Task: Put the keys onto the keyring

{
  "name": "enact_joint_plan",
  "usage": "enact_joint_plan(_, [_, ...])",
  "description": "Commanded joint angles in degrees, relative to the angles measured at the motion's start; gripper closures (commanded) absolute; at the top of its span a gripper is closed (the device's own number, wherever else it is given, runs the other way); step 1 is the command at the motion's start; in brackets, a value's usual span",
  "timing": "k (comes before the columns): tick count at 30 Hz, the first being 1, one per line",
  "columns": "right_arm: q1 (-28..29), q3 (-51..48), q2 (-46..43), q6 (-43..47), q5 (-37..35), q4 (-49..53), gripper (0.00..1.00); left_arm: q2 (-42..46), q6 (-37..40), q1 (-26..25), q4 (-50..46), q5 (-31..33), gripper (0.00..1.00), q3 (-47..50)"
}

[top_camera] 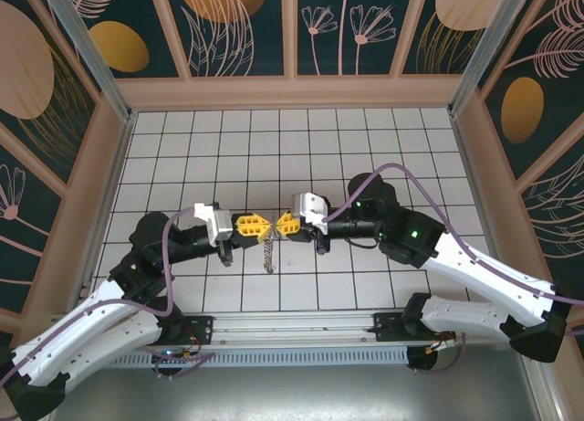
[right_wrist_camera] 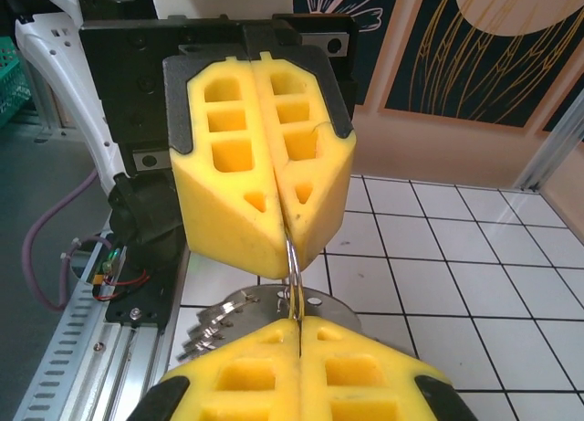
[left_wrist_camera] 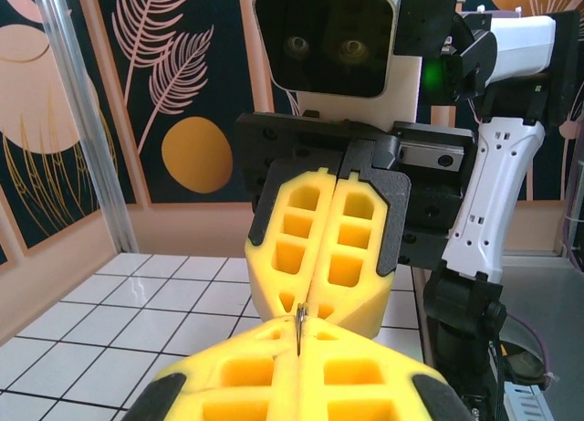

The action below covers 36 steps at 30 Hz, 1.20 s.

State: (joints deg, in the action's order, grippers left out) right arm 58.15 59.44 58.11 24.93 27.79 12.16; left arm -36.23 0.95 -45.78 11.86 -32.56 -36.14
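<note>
The keyring (right_wrist_camera: 293, 264) is a thin silvery wire ring held above the tiled floor between the two yellow-fingered grippers, which meet tip to tip. My left gripper (top_camera: 263, 226) is shut on one side of it, and my right gripper (top_camera: 278, 226) is shut on the opposite side. Flat silver keys (right_wrist_camera: 224, 319) hang on the ring and fan out below it; from above, the keys (top_camera: 268, 253) dangle under the fingertips. In the left wrist view the keyring (left_wrist_camera: 299, 319) shows edge-on, pinched in my left gripper (left_wrist_camera: 299, 337), with the right gripper's fingers (left_wrist_camera: 356, 247) just beyond.
The white tiled floor (top_camera: 301, 147) stretches back toward the patterned walls. An aluminium rail (top_camera: 292, 334) carrying both arm bases runs along the near edge. A vertical metal post (left_wrist_camera: 87, 129) stands at the left wall.
</note>
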Motion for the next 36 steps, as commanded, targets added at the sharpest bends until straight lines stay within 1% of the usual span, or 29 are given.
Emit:
enact_joint_plan(1, [-0.25,-1.38,-0.19,-1.32,1.22,-1.85,0.94,1.09,-1.66,-0.34,7.15,-0.99,1.0,0.32])
enact_joint_plan(17, [-1.8,-1.83,0.35,-2.33,3.26,-4.56,0.96,-0.57,-1.85,-0.36,8.5,-4.19,1.0,-0.49])
enact_joint_plan(20, [-1.98,-1.68,0.99,-2.08,4.23,-4.76,0.95,-1.5,-1.4,-0.36,7.1,-6.03,1.0,-1.66])
enact_joint_plan(23, [-2.12,-1.4,1.38,-1.99,4.64,-4.93,0.94,-1.84,-0.76,-0.35,5.84,-6.07,1.0,-2.23])
enact_joint_plan(33, [-2.82,-2.31,1.22,-3.17,5.64,-9.23,0.92,-2.4,-1.21,-0.34,7.01,-7.17,1.0,-2.08])
enact_joint_plan(36, [-3.02,-2.72,1.09,-3.74,6.21,-10.99,0.89,-2.5,-1.43,-0.36,7.03,-7.82,1.0,-2.09])
